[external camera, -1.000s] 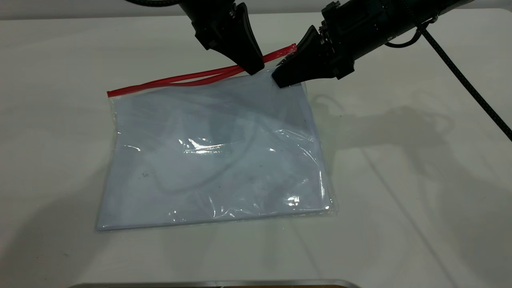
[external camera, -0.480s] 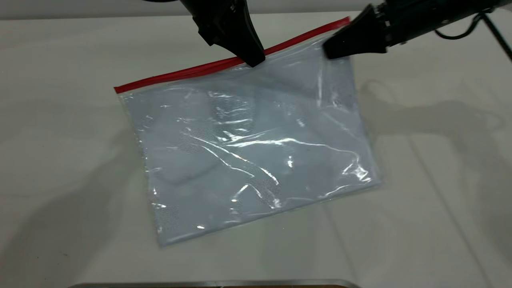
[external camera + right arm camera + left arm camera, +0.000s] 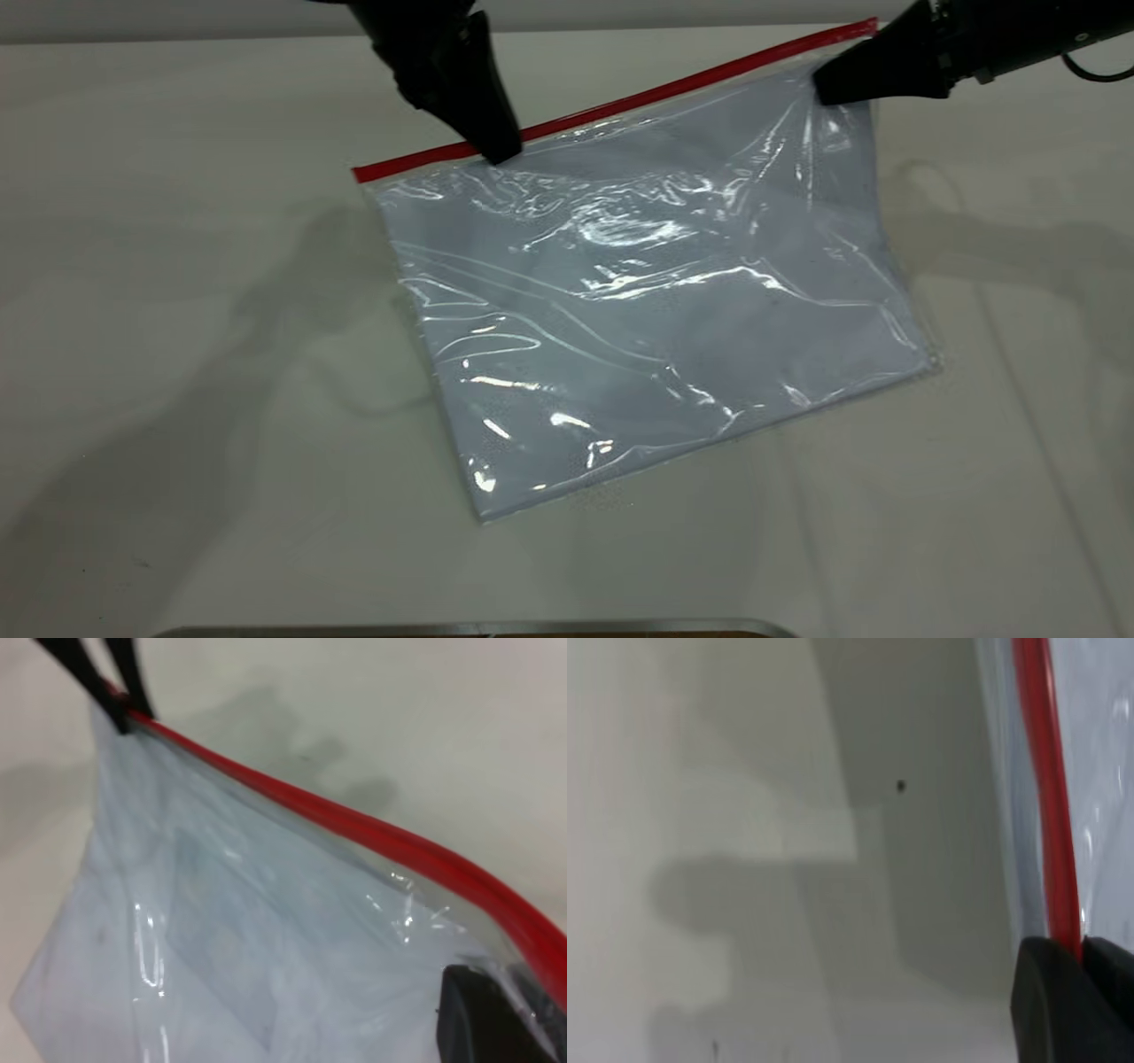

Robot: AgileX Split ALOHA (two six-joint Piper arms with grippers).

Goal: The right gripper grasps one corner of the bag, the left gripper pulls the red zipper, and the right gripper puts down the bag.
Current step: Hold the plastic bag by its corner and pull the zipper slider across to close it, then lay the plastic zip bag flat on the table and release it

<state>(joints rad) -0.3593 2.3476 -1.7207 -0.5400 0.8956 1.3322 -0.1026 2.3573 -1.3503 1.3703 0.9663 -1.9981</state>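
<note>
Part of the red zipper (image 3: 620, 102) was hidden under the left gripper (image 3: 500, 152); both arms were cut off by the top edge.

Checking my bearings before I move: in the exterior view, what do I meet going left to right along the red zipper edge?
Free end of the red zipper → left gripper on the strip → right gripper holding the bag at its corner.
</note>
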